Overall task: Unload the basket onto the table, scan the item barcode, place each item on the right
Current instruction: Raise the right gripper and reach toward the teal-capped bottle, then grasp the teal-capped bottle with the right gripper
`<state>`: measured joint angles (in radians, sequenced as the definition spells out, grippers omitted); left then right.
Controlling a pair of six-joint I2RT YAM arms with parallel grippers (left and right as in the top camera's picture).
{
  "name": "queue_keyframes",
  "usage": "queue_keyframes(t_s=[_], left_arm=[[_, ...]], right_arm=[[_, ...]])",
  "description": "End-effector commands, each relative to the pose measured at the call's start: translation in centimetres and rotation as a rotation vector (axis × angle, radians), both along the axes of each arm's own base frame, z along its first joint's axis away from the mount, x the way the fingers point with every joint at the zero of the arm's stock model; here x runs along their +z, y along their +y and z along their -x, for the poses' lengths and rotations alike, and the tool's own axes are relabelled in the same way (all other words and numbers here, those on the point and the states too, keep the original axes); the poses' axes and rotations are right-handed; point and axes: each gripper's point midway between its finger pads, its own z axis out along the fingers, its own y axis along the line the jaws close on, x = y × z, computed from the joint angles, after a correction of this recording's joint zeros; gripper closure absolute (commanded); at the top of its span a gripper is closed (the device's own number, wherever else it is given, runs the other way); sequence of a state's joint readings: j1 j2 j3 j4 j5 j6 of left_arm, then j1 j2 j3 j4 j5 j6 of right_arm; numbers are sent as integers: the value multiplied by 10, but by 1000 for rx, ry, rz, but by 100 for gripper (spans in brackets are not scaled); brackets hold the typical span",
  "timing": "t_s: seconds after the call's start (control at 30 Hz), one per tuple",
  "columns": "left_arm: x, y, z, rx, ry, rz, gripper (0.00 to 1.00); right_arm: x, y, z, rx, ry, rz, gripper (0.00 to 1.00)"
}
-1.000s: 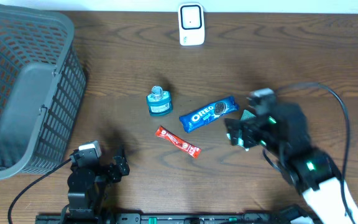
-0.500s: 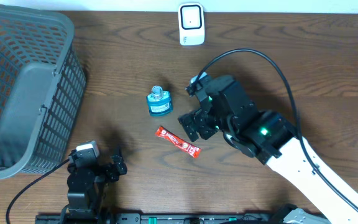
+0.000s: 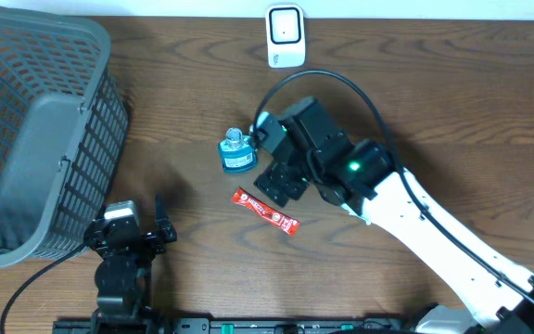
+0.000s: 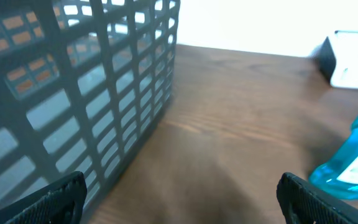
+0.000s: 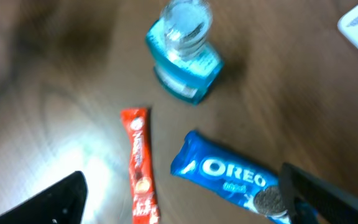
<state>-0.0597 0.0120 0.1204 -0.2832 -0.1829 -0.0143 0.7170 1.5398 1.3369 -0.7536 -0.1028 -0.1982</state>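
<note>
Items I am counting: one Oreo pack (image 5: 229,177), one red bar (image 5: 138,162), one blue bottle (image 5: 182,59), one scanner (image 3: 286,37), one basket (image 3: 109,111). My right gripper (image 5: 182,199) is hovering wide open, the Oreo pack lying between its fingers (image 5: 334,202), nearer the right one.

I am looking at what seems a mock shop checkout, built as a robot test station. A dark wooden bench (image 3: 452,111) carries a grey plastic shopping basket (image 3: 100,130), a small white scanner unit (image 3: 286,37) standing at the far edge, and packaged goods: a blue Oreo packet (image 5: 229,177), a red snack bar (image 3: 265,211) and a small blue bottle (image 3: 237,153). A left arm (image 3: 121,255) and a right arm (image 3: 415,218) reach from the near edge. Behind is a plain pale wall (image 4: 247,25).
</note>
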Motion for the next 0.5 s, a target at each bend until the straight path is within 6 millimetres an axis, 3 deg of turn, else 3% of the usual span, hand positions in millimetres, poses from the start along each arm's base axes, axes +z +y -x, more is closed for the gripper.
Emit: queue_keyframes(t_s=[0.0, 0.2, 0.47], left_arm=[[-11, 6, -2, 23, 18, -53, 2], [-10, 6, -4, 18, 4, -70, 2], [-10, 6, -4, 19, 4, -70, 2]], right_arm=[[13, 8, -9, 116, -114, 31, 1], [6, 10, -13, 247, -171, 96, 3], [6, 35, -18, 416, -189, 92, 3]])
